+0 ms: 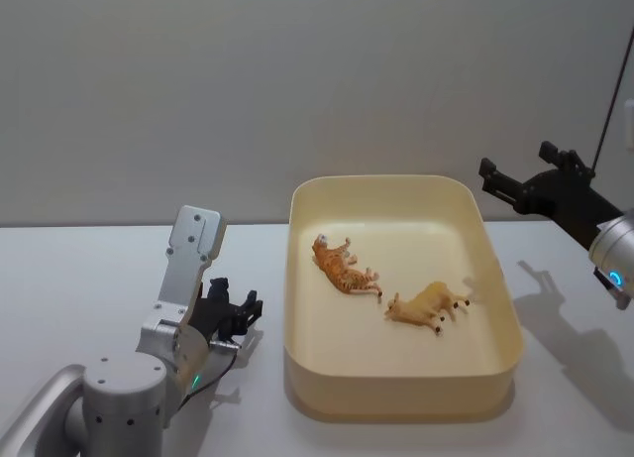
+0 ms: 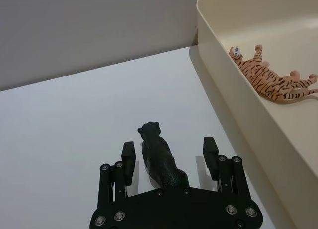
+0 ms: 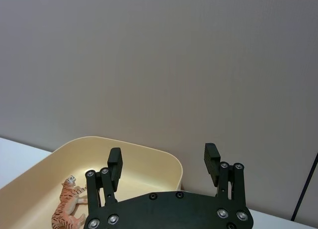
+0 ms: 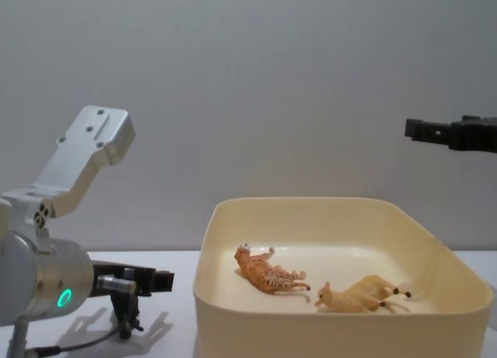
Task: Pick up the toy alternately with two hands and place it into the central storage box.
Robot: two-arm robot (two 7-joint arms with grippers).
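Three toy animals [image 1: 347, 267] [image 1: 429, 306] [image 2: 159, 159], one storage box [image 1: 376, 181], two black tools [image 2: 169, 148] [image 3: 163, 155].

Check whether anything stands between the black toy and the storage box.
Nothing visible does. The black toy sits inside the open left tool, beside the storage box; only its wall needs clearing.

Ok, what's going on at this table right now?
The left gripper sits low over the table, left of the box, its open fingers either side of a black toy animal, not gripping it. The right gripper hangs open and empty, raised on the box's right. A tiger and a tan animal lie in the box.
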